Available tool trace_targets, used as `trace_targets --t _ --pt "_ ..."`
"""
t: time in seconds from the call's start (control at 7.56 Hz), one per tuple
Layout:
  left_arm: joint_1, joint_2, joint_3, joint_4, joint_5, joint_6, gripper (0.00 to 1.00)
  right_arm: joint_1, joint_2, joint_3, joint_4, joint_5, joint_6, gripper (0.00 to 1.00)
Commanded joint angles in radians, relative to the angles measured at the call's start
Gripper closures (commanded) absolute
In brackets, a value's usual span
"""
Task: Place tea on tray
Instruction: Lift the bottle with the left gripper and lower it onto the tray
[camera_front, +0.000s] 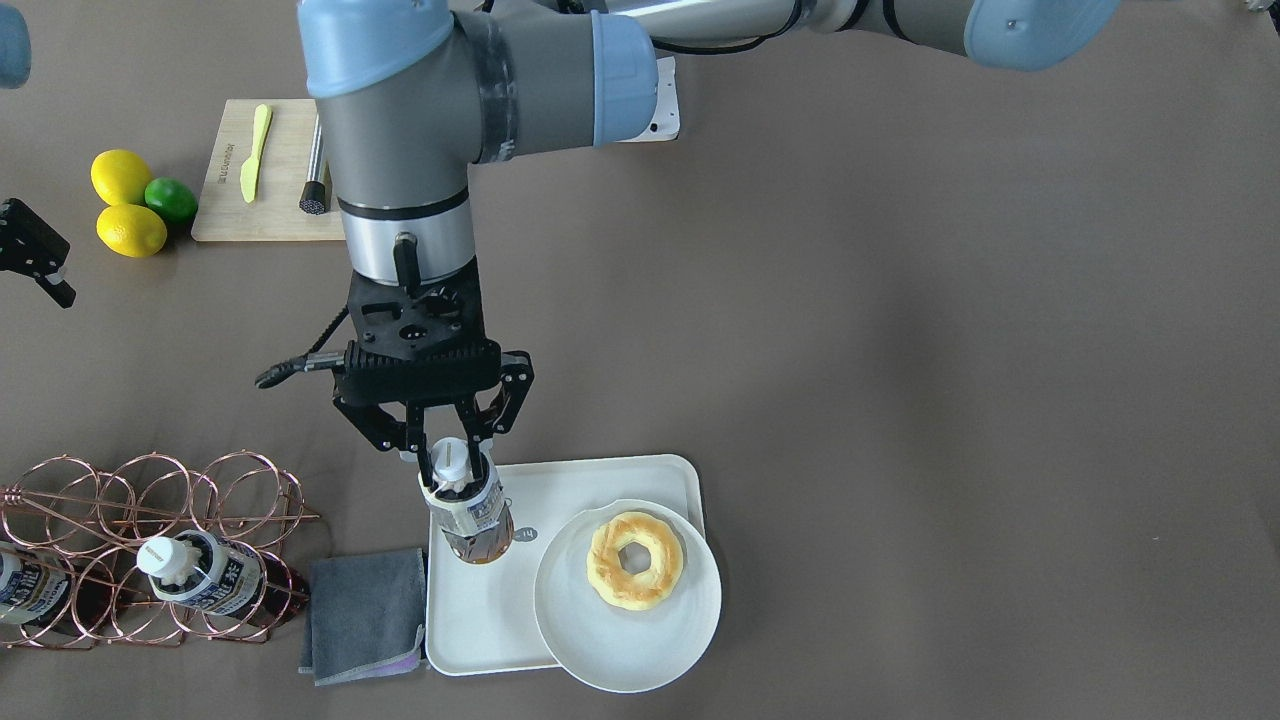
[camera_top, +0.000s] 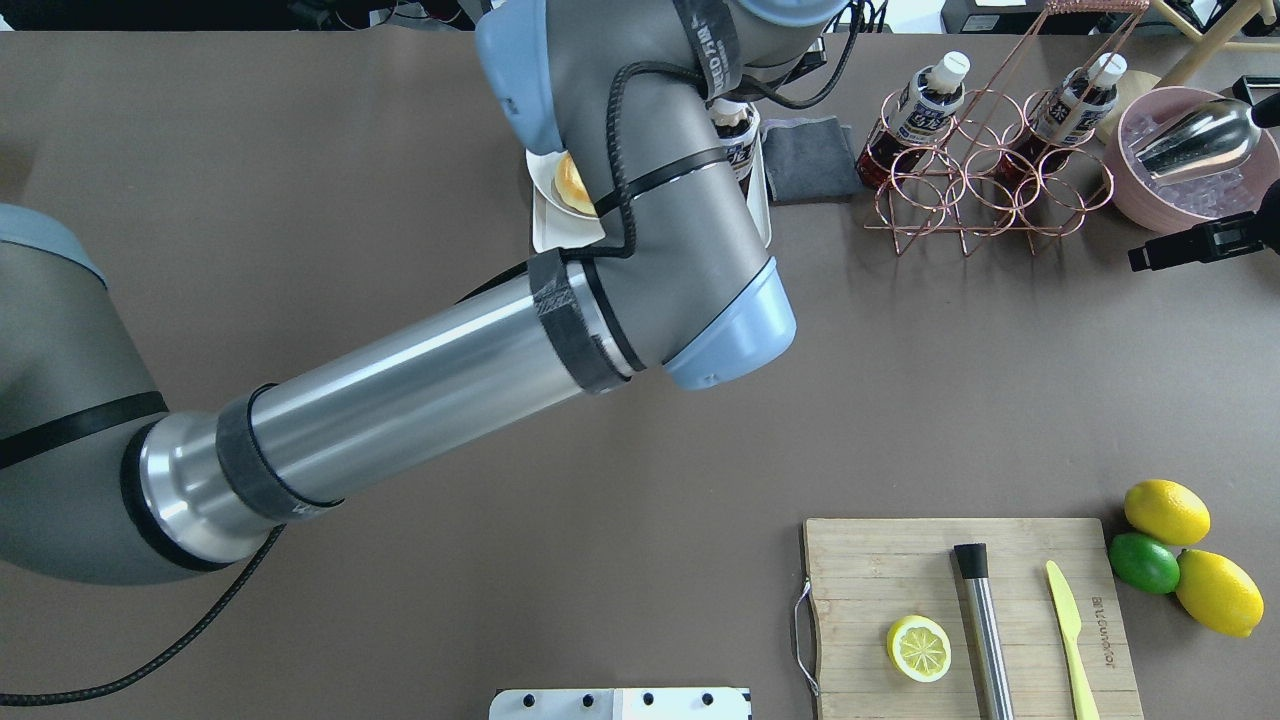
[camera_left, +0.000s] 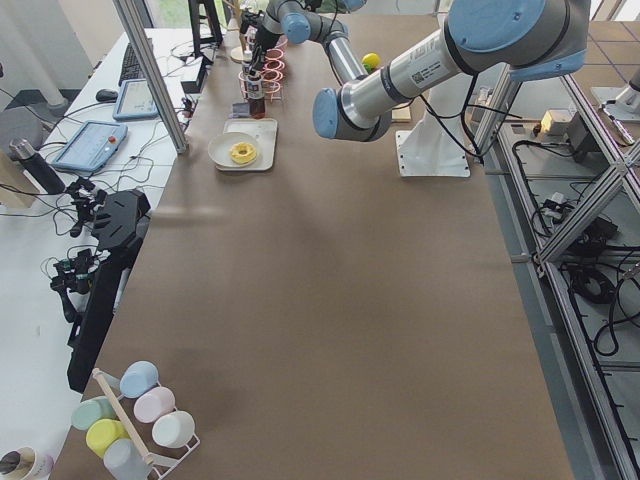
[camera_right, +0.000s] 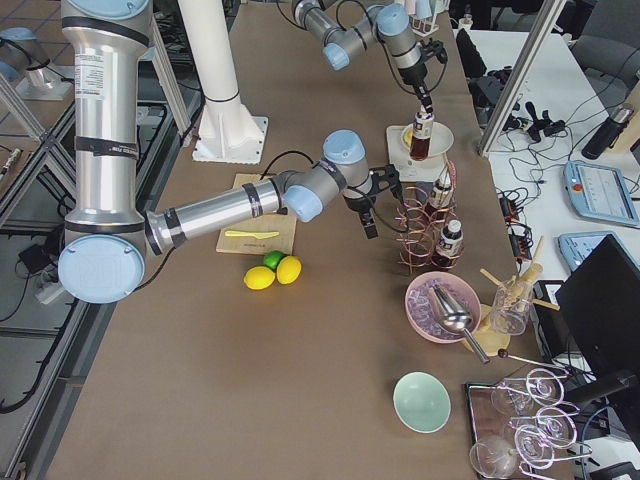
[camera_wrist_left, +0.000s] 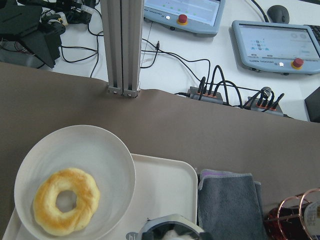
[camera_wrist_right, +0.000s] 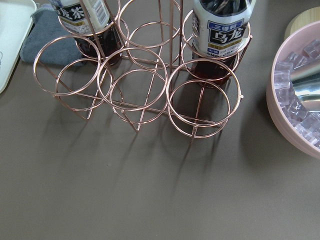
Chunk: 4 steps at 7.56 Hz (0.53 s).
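In my right wrist view I am reading 烏龍 in large dark characters on the label of one racked bottle (camera_wrist_right: 221, 30), and 茶 on the neighbouring bottle (camera_wrist_right: 82, 15). The label on the tea (camera_front: 470, 515) that my left gripper (camera_front: 455, 468) is clasping is showing too blurred to read, as is the stamp on the cutting board (camera_top: 900, 560).

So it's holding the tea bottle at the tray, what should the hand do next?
Probably lower the bottle onto the tray, then open the left hand and let go: the tea bottle looks upright with its base still in the air above the white tray, clear of the doughnut plate, and the hand grips only its cap.
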Motion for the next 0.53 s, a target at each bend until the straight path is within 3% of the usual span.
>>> trace_targets --t 0.0,0.4 --pt "-0.014 -0.061 0.212 -0.111 0.038 0.015 1.00 -0.001 0.003 -0.012 0.001 0.001 0.002 0.00" --pt "0.024 -0.068 0.232 -0.113 0.076 0.012 1.00 -0.001 0.007 -0.015 0.001 0.001 0.008 0.00"
